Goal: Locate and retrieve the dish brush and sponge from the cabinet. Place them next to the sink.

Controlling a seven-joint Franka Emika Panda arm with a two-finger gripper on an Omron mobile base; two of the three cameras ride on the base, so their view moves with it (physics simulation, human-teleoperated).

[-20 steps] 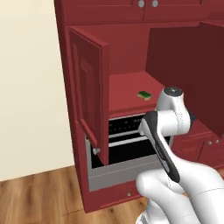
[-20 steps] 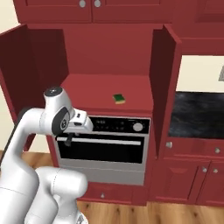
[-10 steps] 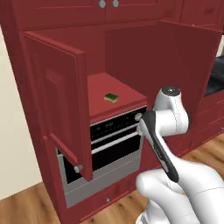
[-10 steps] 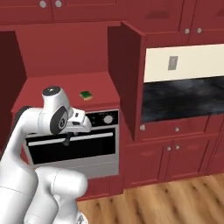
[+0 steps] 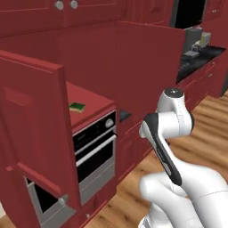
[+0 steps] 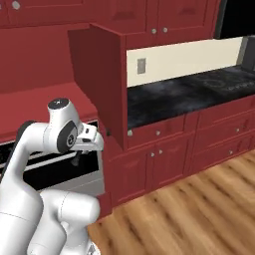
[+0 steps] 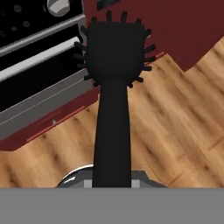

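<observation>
End effector (image 6: 75,158): left of centre in the right base view, hanging below the white wrist in front of the oven; its jaws are held partly open by the handle of the dish brush.
Dish brush (image 7: 113,65): black, running up the middle of the hand view from the bottom edge; the straight handle ends in a squarish head with short bristles sticking out around its rim. The head lies over the boundary between the oven front and the wooden floor.
Sponge (image 5: 77,106): small flat block, green on top with a yellow edge, left of centre in the left base view; it lies on the red shelf inside the cabinet, just above the oven, well apart from the arm.
Cabinet (image 5: 133,58): dark red, both doors swung open; one door (image 5: 40,133) takes up the left of the left base view, the other door (image 6: 97,84) stands edge-on at upper centre of the right base view.
Oven (image 5: 95,156): black and silver, set under the shelf, lower left of centre in the left base view; its grey handle bar crosses the upper left of the hand view.
Worktop (image 6: 189,89): dark and speckled, upper right of the right base view, above low red cupboards with small round knobs.
Floor (image 6: 199,209): wood planks, lower right of the right base view.
</observation>
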